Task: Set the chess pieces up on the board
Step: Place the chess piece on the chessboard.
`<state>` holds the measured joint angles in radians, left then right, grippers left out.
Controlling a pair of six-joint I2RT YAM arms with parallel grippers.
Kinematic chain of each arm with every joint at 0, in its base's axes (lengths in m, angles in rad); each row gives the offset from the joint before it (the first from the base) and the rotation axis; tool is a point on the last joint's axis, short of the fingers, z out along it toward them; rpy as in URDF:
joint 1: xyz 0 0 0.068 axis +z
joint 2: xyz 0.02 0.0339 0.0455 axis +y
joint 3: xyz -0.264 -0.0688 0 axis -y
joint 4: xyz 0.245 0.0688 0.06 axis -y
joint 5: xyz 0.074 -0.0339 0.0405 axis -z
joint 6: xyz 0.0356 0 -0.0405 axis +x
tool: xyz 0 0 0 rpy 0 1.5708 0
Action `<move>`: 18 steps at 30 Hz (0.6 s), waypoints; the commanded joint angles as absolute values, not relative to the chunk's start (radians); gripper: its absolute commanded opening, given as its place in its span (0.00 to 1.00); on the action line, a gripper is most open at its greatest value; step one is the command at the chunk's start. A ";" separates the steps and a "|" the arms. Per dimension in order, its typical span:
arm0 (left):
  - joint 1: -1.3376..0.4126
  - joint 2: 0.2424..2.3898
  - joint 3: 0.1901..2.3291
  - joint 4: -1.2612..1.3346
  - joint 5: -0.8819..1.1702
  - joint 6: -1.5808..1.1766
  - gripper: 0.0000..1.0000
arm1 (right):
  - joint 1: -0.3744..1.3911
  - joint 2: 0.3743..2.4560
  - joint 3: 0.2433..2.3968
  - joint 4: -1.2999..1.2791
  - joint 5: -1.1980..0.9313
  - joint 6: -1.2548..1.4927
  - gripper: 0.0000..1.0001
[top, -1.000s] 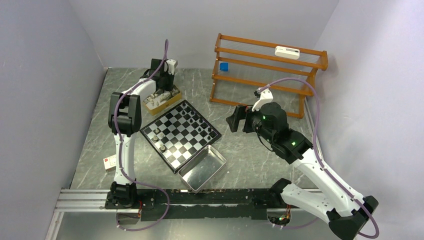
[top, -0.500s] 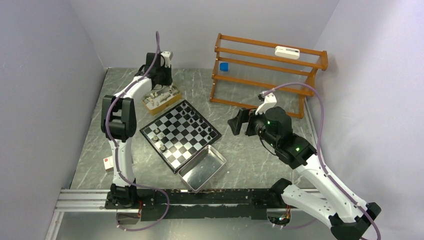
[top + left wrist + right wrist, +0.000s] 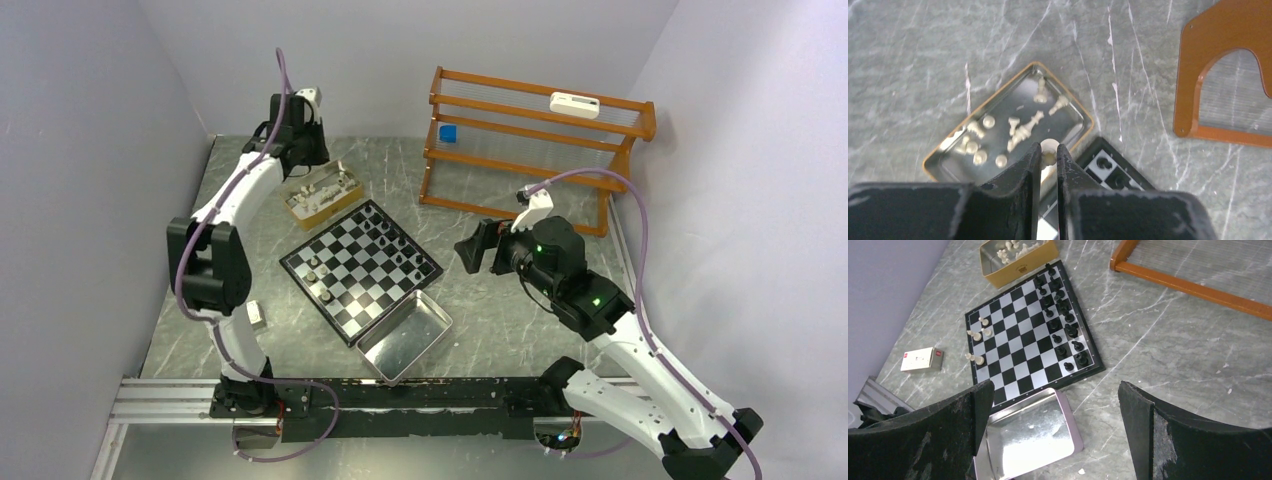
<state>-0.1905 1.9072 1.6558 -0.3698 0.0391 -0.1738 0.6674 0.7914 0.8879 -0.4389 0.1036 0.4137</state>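
Grey marbled table (image 3: 500,320), enclosed by pale walls. Nearest the arm bases, a shiny metal tray (image 3: 405,338) lies just beside the near-right edge of the board (image 3: 360,265). A small card box (image 3: 922,360) sits apart to the left.

On the board, black pieces (image 3: 1063,315) stand in two rows along the right-hand side, and a few white pieces (image 3: 975,334) stand on the opposite side.

The right gripper (image 3: 1055,390) hangs raised to the right of the board, fingers spread wide and holding nothing.

Just beyond the board's far corner is a gold box (image 3: 1018,262) holding loose cream pieces (image 3: 1023,131).

The left gripper (image 3: 1049,152) is above the box edge nearest the board. Its fingers are drawn nearly together, pinching one cream piece (image 3: 1049,146).

Farthest back is a wooden rack (image 3: 530,140).
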 commanded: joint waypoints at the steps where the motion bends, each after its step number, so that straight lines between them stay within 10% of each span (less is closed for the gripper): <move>1: -0.186 1.780 1.554 -0.458 -0.026 -0.237 0.15 | 0.670 0.772 0.865 -0.399 0.084 0.411 1.00; 18: -0.180 1.402 1.140 -0.556 -0.135 -0.318 0.16 | 0.671 0.756 0.844 -0.394 0.056 0.419 1.00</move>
